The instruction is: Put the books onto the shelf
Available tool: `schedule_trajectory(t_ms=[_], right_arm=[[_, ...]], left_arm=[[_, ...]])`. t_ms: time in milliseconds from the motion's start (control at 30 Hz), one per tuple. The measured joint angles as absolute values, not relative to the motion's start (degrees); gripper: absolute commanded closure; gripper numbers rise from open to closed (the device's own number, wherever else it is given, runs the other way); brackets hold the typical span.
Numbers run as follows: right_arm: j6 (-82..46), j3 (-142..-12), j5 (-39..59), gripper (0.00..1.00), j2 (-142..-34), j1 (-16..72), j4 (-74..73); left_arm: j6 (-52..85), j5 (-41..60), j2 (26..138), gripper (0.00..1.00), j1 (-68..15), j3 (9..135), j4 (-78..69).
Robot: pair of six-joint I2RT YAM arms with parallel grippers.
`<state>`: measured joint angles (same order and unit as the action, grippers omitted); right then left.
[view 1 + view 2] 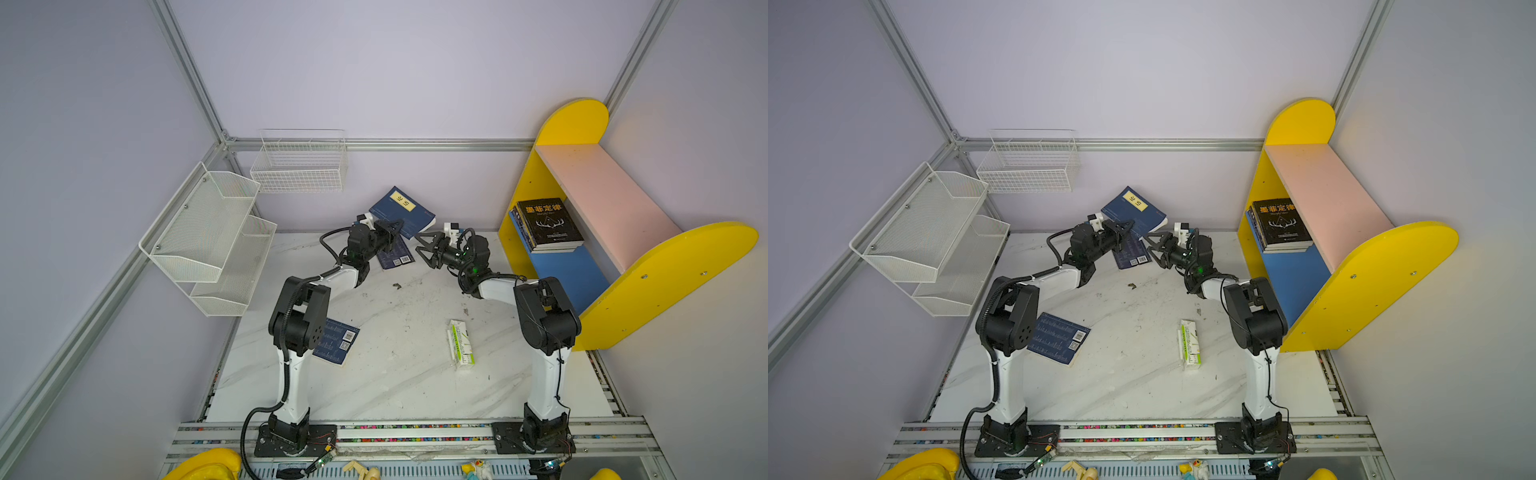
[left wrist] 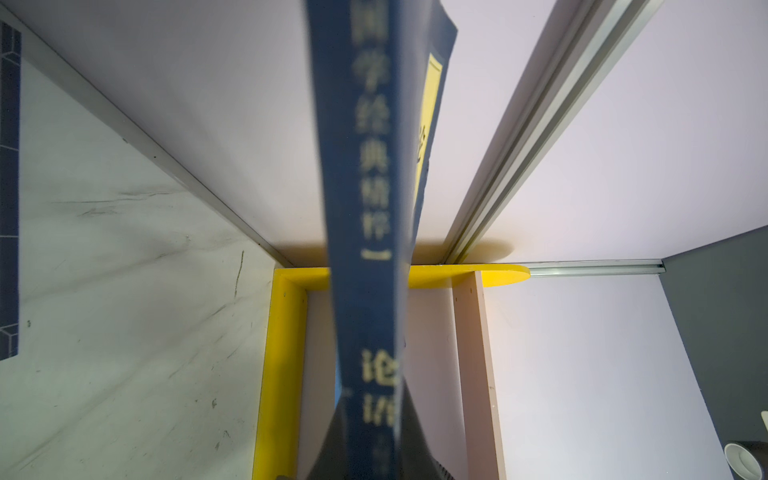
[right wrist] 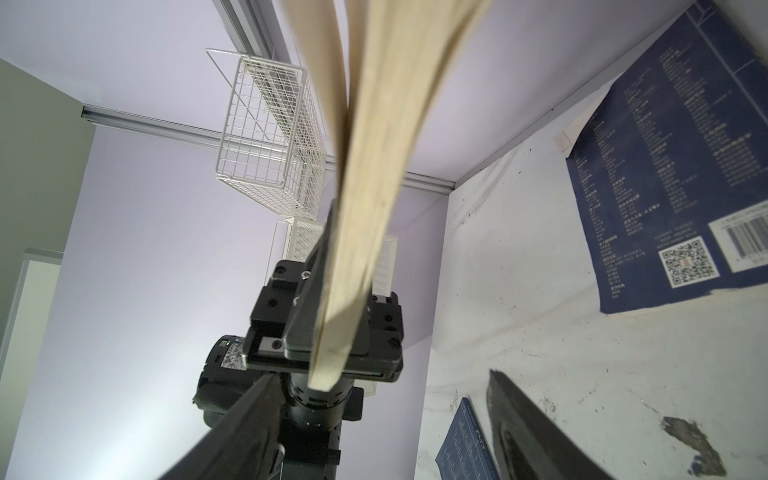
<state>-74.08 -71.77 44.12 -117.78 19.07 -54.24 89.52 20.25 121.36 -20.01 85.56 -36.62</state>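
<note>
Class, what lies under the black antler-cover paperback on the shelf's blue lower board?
A navy blue book peeks out beneath the black paperback, resting on the blue board. How many books it covers cannot be counted.

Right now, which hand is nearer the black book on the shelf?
Right. In both top views the right hand hangs open to the left of the black book; the left hand, shut on a yellow-labelled navy book, is even farther left.
</note>
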Motion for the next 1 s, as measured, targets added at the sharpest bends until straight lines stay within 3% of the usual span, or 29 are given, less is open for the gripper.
schedule_trajectory(t_ms=[100,333,633,833,1000], right_arm=[[-74.1,-71.8,43.5,0.21,-117.8,19.1,-54.2],[-75.6,-76.5,42.0,0.35,-119.6,19.4,-54.5],[-78.2,-77.5,39.3,0.75,-121.4,21.1,-54.3],[-79.9,-77.5,37.3,0.73,-122.8,21.2,-54.1],[-80.5,-76.7,35.3,0.88,-122.6,21.2,-53.7]], left_arm=[[89.5,20.2,122.2,1.0,-20.1,85.6,-35.7],[89.4,20.1,122.2,1.0,-21.4,85.6,-35.5],[89.4,19.7,123.3,1.0,-22.3,85.7,-38.6],[90.0,18.5,125.8,1.0,-22.8,86.4,-40.2],[89.4,17.4,125.9,1.0,-23.2,86.4,-40.0]])
